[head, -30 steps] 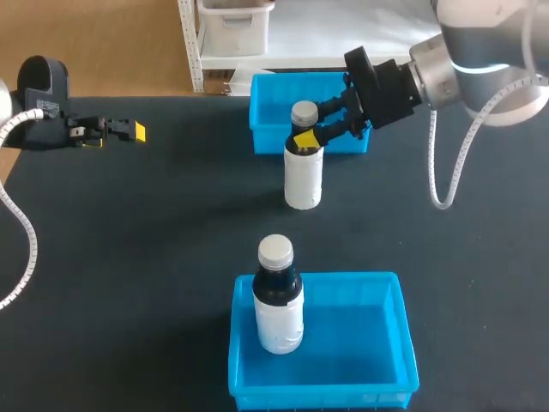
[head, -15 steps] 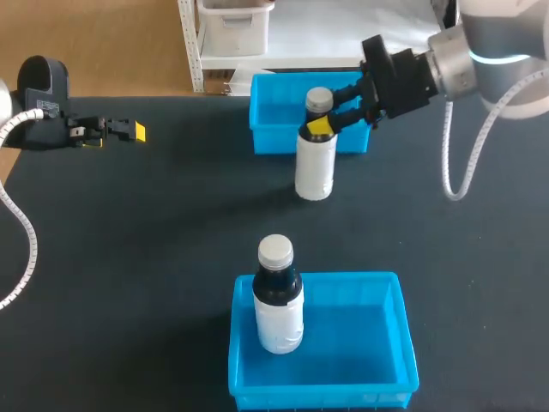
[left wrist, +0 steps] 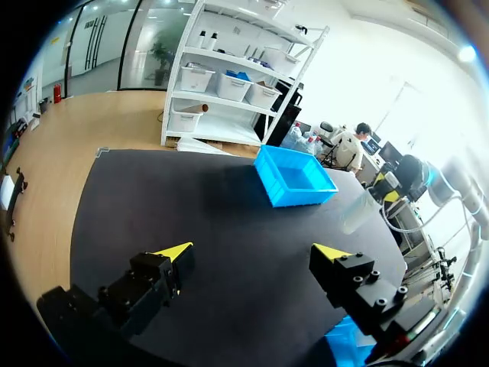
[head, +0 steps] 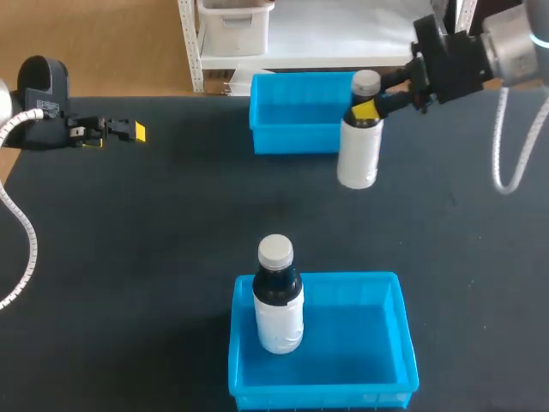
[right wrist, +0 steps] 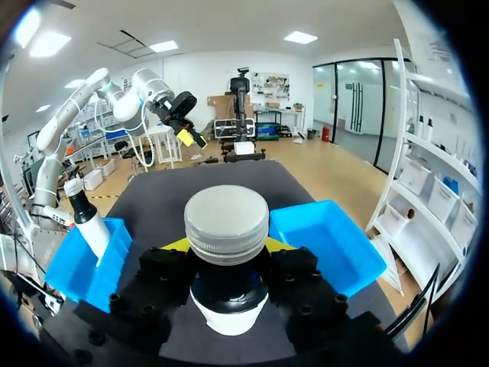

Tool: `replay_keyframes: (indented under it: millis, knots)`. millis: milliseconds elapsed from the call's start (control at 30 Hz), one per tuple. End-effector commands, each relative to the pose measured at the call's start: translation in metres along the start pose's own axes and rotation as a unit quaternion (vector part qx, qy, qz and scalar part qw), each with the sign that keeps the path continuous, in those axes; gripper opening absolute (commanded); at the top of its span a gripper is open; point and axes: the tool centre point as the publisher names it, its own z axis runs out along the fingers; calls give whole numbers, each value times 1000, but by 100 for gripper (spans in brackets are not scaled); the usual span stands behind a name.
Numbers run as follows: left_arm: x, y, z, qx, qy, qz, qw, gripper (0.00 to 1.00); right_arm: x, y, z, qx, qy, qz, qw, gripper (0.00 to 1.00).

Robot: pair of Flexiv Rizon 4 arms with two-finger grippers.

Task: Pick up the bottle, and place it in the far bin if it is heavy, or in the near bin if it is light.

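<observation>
A white bottle (head: 358, 156) with a dark neck and grey cap hangs above the table, just right of the far blue bin (head: 267, 135). My right gripper (head: 367, 110) is shut on its neck; in the right wrist view the cap (right wrist: 227, 220) sits between the yellow-tipped fingers (right wrist: 174, 245). My left gripper (head: 129, 130) is at the table's far left, open and holding nothing (left wrist: 256, 251). The far bin (left wrist: 294, 177) lies ahead of it.
The near blue bin (head: 377, 343) at the front holds a second, similar bottle (head: 279, 309) standing upright at its left side. From the right wrist, that bin (right wrist: 80, 264) and the far bin (right wrist: 328, 245) flank the held bottle.
My right gripper has lifted the bottle from in front of the far bin and carried it to the right. The left arm has not moved.
</observation>
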Motion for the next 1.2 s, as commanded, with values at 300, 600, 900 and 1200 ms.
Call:
replay_keyframes:
  millis: [300,600,900,1200]
  knots:
    - [0,0,0,0,0,0,1000,100,0,2,-60,49,-3,18,999,0]
    - [0,0,0,0,0,0,1000,100,-15,-19,-87,58,5,8,998,0]
    - [0,0,0,0,0,0,1000,100,-41,-56,-85,23,3,-23,999,0]
    - [0,0,0,0,0,0,1000,100,-69,-83,-56,13,11,-42,999,0]
